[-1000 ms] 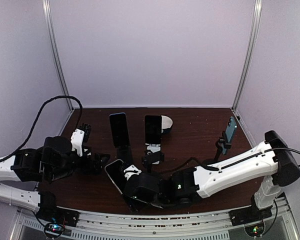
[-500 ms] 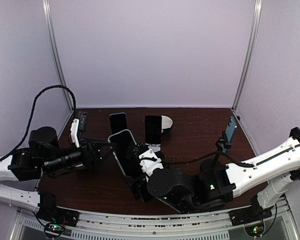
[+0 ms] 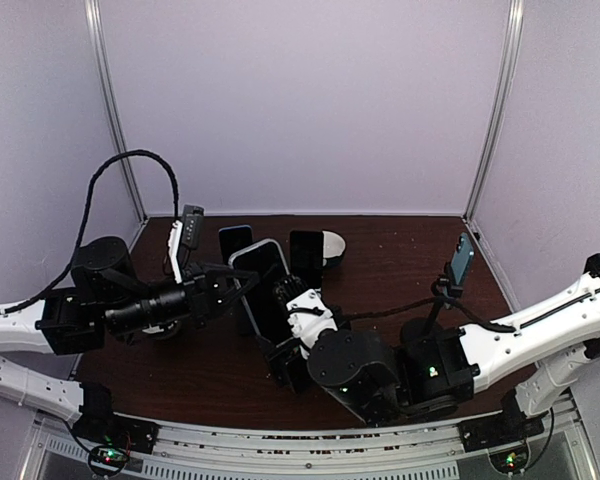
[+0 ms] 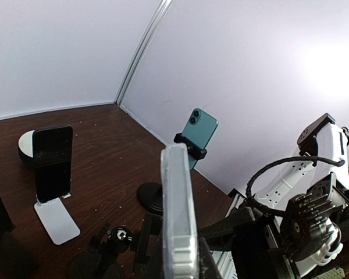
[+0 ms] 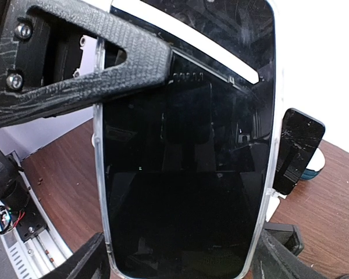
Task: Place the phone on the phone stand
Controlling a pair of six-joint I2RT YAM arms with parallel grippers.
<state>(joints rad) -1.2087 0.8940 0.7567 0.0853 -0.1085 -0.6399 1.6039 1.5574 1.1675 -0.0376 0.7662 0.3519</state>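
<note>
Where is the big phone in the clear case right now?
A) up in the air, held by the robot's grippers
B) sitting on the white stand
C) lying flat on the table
A: the phone is up off the table, with the left gripper pinching its edge and the right gripper clamped on its lower end. The white stand holds a different dark phone.

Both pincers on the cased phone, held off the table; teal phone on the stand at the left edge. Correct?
Not quite. Top view: the teal phone is on the stand at the right edge. Left pincer and right pincer both grip the cased phone, off the table.
</note>
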